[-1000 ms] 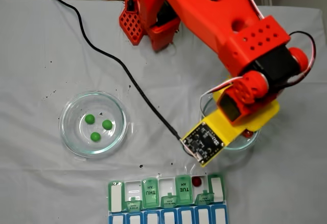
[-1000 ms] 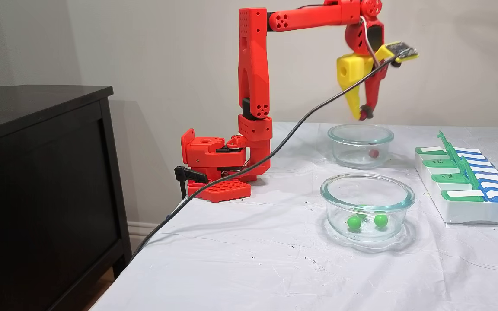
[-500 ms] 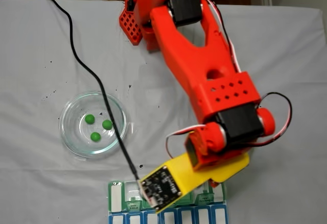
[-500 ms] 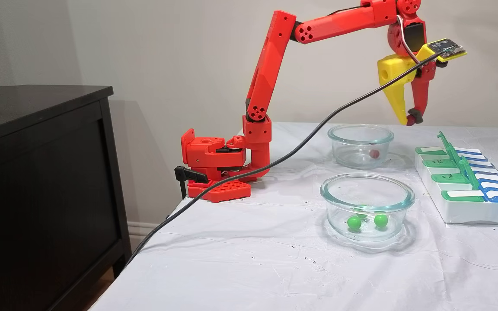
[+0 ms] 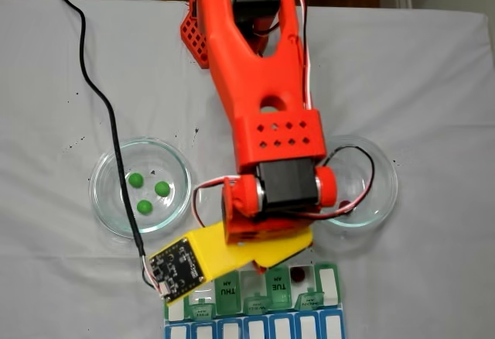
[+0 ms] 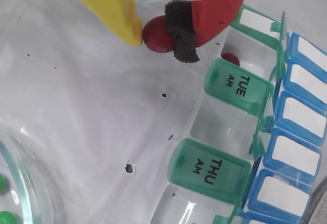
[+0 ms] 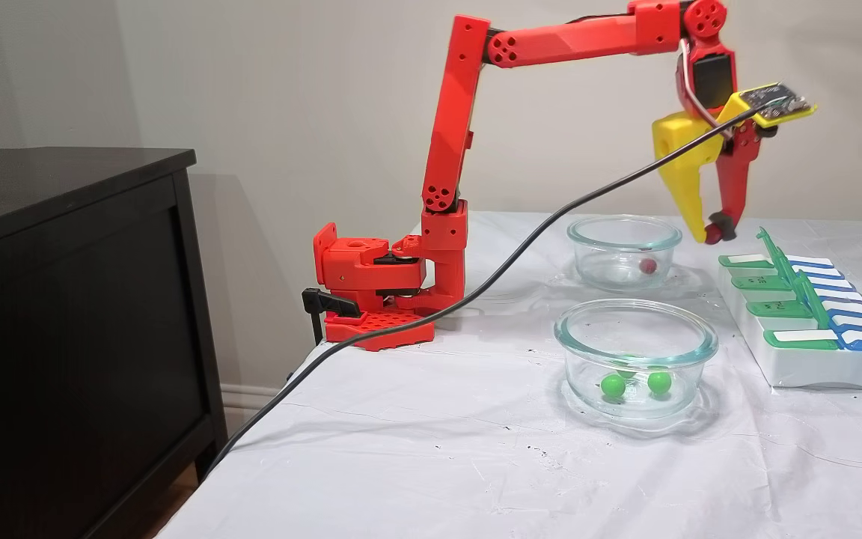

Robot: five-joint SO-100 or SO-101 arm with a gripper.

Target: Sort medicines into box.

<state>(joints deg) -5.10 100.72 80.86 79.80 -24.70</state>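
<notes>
Medicines are partly sorted: one dark red ball [image 6: 231, 59] lies in the box [image 6: 286, 147], another red ball [image 6: 156, 35] is pinched in the jaws beside it, one red and three green remain in dishes nearby.

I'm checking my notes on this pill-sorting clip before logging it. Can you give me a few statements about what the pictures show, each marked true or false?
1. The gripper is shut on a dark red ball. True.
2. The left glass dish in the top-down fixed view holds two green balls. False: three green balls lie in it.
3. One red ball already lies in an open compartment of the pill organiser. True.
4. The TUE lid is blue. False: it is green; the blue lids form the other row.
5. The far glass dish in the side fixed view is empty. False: a red ball lies in it.
</notes>
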